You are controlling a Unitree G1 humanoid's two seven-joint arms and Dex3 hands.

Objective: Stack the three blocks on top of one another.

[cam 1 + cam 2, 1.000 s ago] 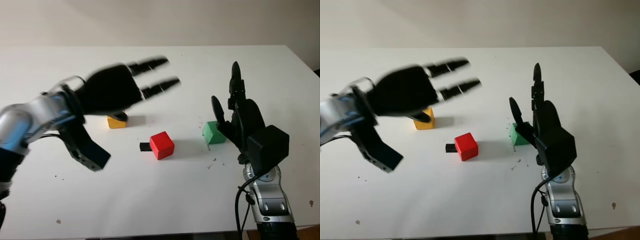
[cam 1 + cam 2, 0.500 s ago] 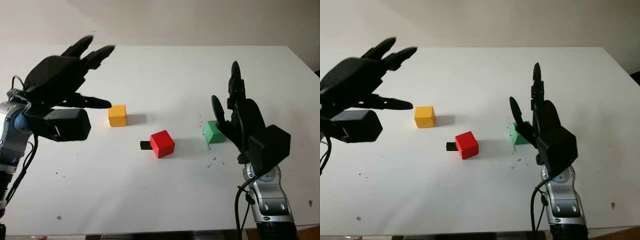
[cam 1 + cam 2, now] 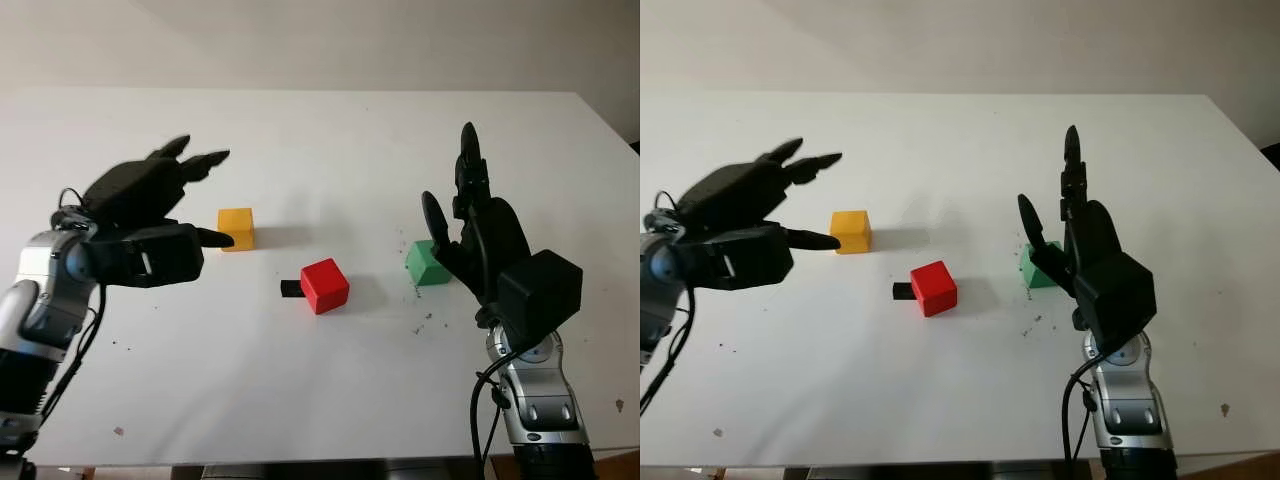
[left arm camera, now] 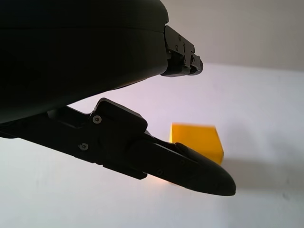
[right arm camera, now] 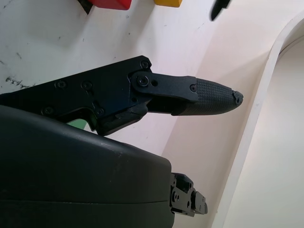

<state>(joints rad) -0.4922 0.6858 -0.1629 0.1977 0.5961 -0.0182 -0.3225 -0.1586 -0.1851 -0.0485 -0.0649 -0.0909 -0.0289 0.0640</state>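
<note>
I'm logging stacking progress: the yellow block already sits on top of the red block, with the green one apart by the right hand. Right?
Not quite. The yellow block sits on the table, apart from the red block, beside the open left hand, as the left eye view shows. The green block is by the right hand.

— What setting am I operating in?
— I read it as a lab test bench: a bare white table [image 3: 330,400], a plain wall [image 3: 350,40] at 12 o'clock, coloured blocks [image 3: 324,286].
</note>
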